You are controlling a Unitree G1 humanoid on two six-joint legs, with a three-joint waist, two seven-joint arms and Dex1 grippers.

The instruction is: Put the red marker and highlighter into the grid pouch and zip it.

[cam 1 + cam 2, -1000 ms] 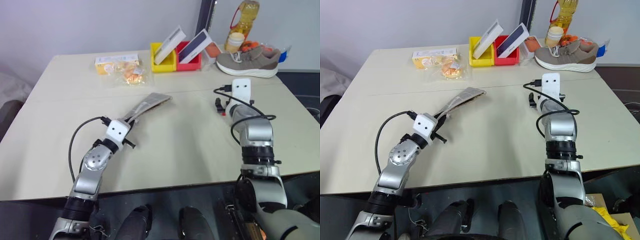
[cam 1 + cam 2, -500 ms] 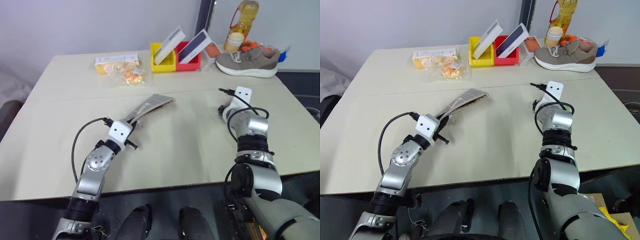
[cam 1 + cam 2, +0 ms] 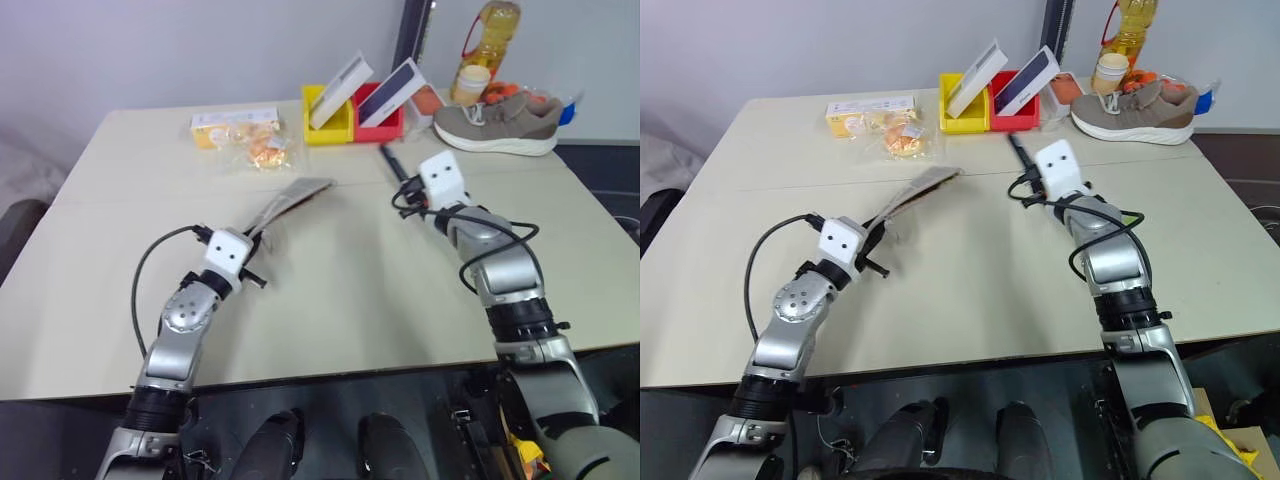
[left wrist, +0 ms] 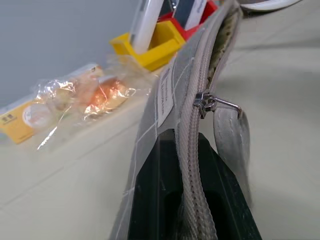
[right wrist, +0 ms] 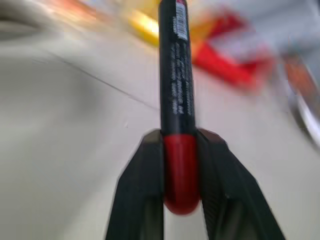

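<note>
2 end effectors (image 4: 180, 165) (image 5: 181, 165) gripping, grid pouch (image 4: 200, 80), red marker (image 5: 176, 90)

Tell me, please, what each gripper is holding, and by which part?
The right gripper pinches the red marker by its red end. The left gripper clamps the grid pouch at its zipper edge.

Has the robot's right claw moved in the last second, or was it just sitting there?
Yes. The right gripper, holding the red marker, swung toward the robot's left and farther up the table, nearer the red bin, away from the shoe.
</note>
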